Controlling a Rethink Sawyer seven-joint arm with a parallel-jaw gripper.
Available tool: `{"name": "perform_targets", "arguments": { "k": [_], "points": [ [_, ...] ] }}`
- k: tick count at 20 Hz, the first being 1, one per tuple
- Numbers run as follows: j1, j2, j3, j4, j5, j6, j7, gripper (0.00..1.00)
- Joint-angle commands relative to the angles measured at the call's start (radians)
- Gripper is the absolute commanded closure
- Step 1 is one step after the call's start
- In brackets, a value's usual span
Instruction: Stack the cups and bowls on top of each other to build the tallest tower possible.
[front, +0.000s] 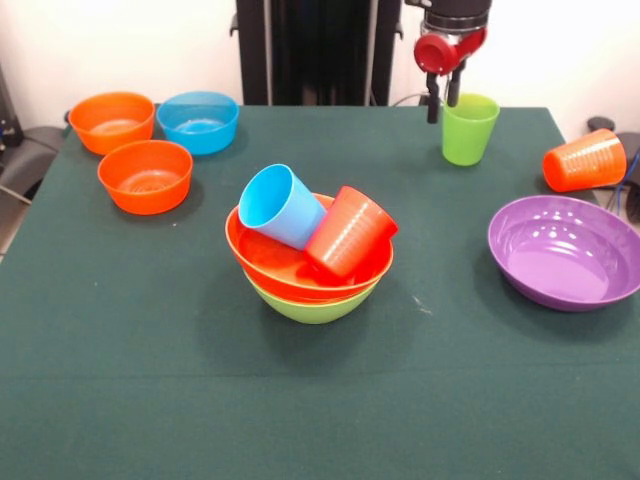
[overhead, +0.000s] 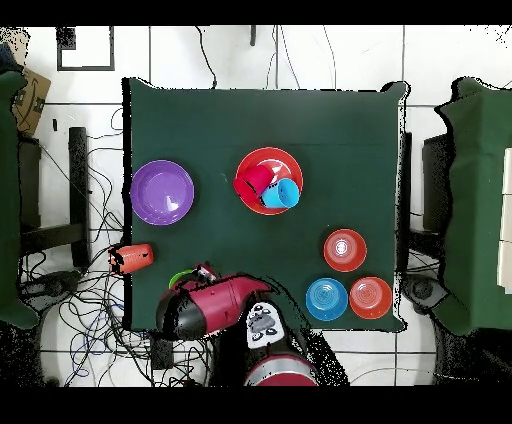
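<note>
The gripper (front: 443, 100) hangs at one o'clock, fingers apart, beside the upright lime green cup's (front: 469, 129) rim — not gripping. The tower (front: 310, 255) (two bowls, two tilted cups) sits mid-table.

Across the front of the desk (front: 150, 400) runs a wide bare strip of green cloth. The tower (front: 310, 250) blocks the middle, with open lanes either side. Three small bowls (front: 145, 175) crowd one far corner. The purple bowl (front: 565, 250), the tipped orange cup (front: 585, 160) and the green cup (front: 470, 128) under the claw (front: 443, 105) fill the opposite side.
</note>
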Motion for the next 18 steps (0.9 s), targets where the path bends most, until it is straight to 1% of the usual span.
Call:
{"name": "perform_targets", "arguments": {
  "k": [1,9,14,18],
  "points": [
    [0.028,0.072,0.054,-0.014,0.034,-0.027,0.215,0.0],
    [0.012,0.048,0.074,0.005,0.035,-0.051,0.221,0.0],
    [0.016,0.051,0.073,0.004,0.034,-0.06,0.225,0.0],
    [0.023,0.065,0.068,-0.006,0.029,-0.087,0.228,0.0]
  ]
}}
